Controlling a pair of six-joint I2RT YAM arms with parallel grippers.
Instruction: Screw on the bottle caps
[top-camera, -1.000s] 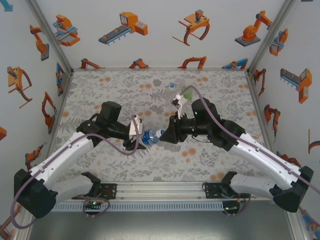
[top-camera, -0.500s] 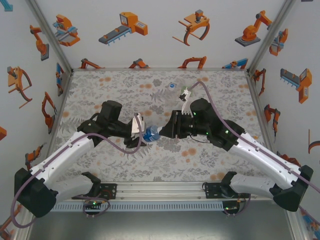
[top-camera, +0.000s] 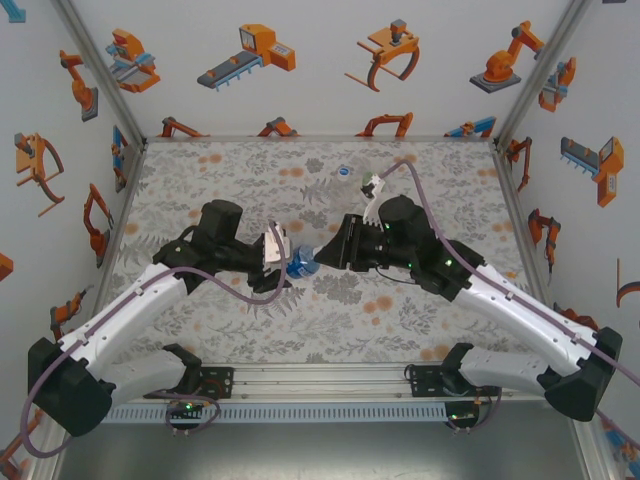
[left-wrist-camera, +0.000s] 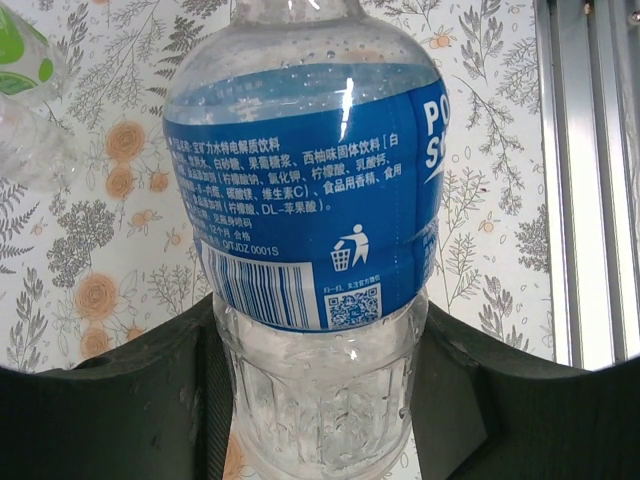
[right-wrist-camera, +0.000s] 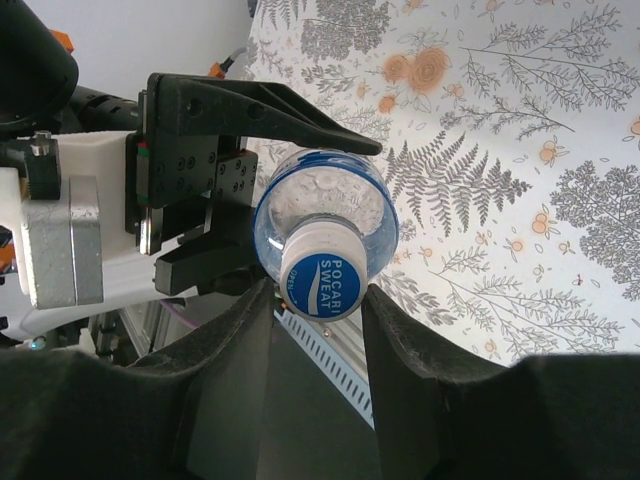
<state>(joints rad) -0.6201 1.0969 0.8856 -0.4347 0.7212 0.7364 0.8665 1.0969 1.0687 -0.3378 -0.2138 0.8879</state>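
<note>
Bright, even overhead light, faint soft shadows, white glare streaks on the bottle (left-wrist-camera: 310, 200) above the left gripper (left-wrist-camera: 318, 335), fingers (right-wrist-camera: 230, 400) of the right gripper (right-wrist-camera: 318, 298) dark and underexposed, bottle cap (right-wrist-camera: 322, 272) between them sharp.

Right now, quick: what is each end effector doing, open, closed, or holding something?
Left end effector: closed on the blue-label bottle, gripping its lower body.
Right end effector: opening around the bottle cap at that bottle's neck.
</note>
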